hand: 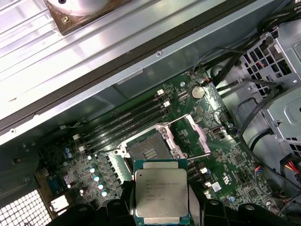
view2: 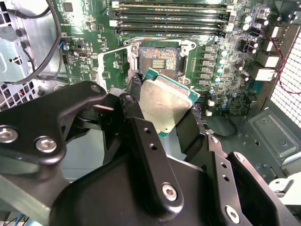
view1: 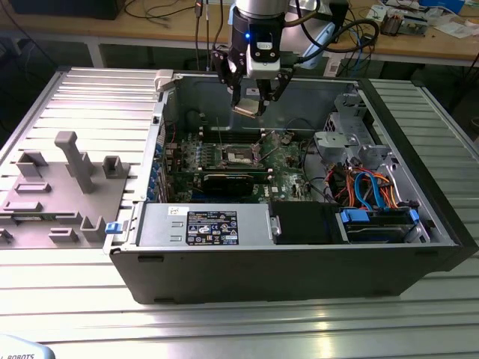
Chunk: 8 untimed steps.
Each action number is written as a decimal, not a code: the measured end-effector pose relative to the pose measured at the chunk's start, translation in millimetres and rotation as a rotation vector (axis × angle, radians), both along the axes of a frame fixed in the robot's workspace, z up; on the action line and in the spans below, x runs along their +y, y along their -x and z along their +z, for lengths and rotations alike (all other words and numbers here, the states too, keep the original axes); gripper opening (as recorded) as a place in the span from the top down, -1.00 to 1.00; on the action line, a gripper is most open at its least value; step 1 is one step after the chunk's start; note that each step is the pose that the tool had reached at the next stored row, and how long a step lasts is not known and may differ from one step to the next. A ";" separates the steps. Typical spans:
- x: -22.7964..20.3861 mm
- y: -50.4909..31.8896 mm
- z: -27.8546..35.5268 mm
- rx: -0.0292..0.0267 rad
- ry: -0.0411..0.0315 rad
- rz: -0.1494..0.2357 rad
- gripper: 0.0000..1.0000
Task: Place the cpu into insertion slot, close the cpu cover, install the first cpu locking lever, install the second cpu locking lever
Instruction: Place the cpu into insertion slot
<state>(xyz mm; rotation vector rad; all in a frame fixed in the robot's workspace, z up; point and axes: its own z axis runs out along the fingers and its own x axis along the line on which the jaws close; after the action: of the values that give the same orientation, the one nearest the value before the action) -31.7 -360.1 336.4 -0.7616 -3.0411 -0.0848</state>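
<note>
Bench [view1: 419, 314] w/ open PC case [view1: 299, 269]; tool [view1: 253, 99] holds cpu [hand: 161, 195] near insertion slot [hand: 148, 151].

Arm [view1: 258, 13] is coming in from above, wrist [view1: 256, 46] pointing straight down and showing a blue light. Gripper [view1: 251, 103] is hanging below the wrist with its tips aimed downward. Fingers [view2: 136, 87] are clamping the cpu [view2: 167, 104] by two opposite edges. The chip is sitting between the fingertips, its metal face showing in both wrist views and slightly tilted in the exterior view. Black finger links are angling inward toward the tips.
</note>
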 end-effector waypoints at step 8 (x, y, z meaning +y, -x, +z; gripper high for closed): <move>0.0 0.0 0.0 0.0000 0.0000 -0.008 -0.08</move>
<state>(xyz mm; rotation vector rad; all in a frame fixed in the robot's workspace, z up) -31.7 -360.1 336.4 -0.7732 -3.0384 -0.0848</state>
